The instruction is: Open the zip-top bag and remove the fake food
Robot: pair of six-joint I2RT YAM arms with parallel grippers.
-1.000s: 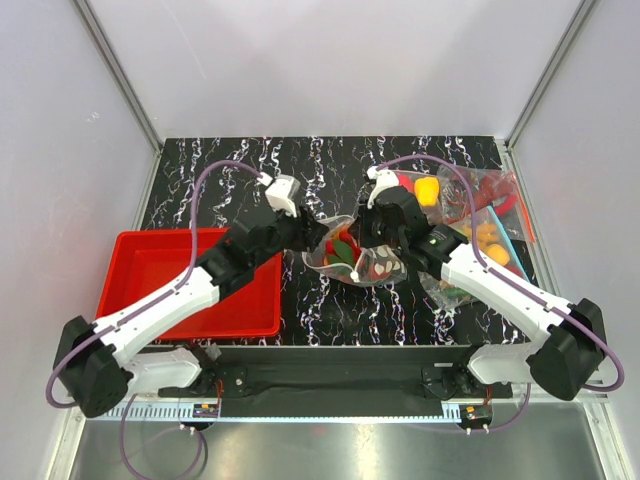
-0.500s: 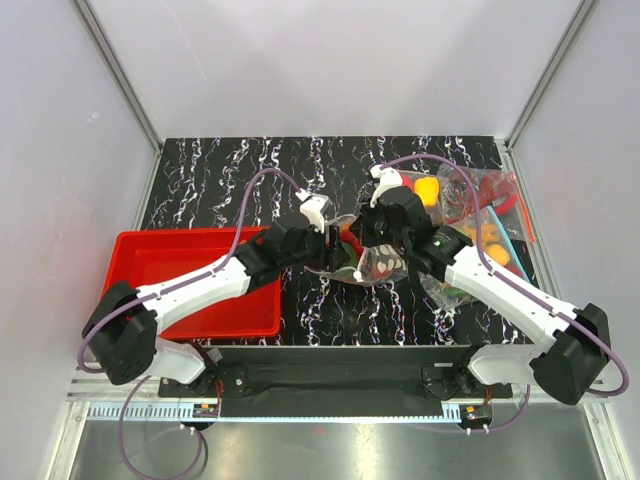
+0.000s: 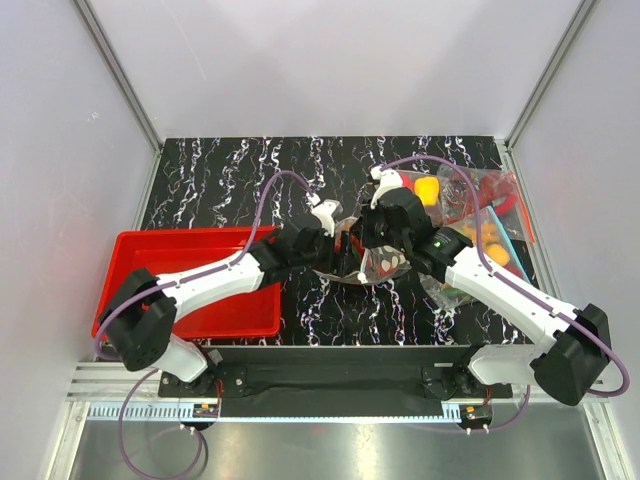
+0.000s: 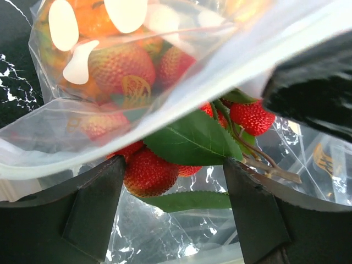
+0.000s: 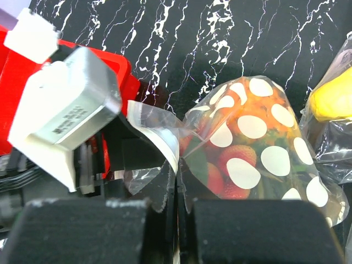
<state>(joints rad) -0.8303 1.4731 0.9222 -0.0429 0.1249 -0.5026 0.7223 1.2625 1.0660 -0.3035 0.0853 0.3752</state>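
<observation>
On the table (image 3: pixel 220 180), right of the red tray (image 3: pixel 150 265), the zip-top bag (image 5: pixel 258 143) is pinched by the right gripper (image 5: pixel 177 181). The left gripper (image 4: pixel 173 190) is closing around the fake food (image 4: pixel 148 173), where overlying film could be nipped too.

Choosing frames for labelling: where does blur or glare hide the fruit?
Left wrist: red bumpy plastic fruits sharp; near rim of the clear white-dotted zip-top bag and left fingers soft. Right wrist: bag sharp, right fingers blurred. Top external: evenly lit, fruit mostly hidden.

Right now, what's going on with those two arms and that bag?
Right gripper shut on zip-top bag edge. Left gripper open at bag mouth, fake food between fingers, ungripped. Other bags close by on right.
</observation>
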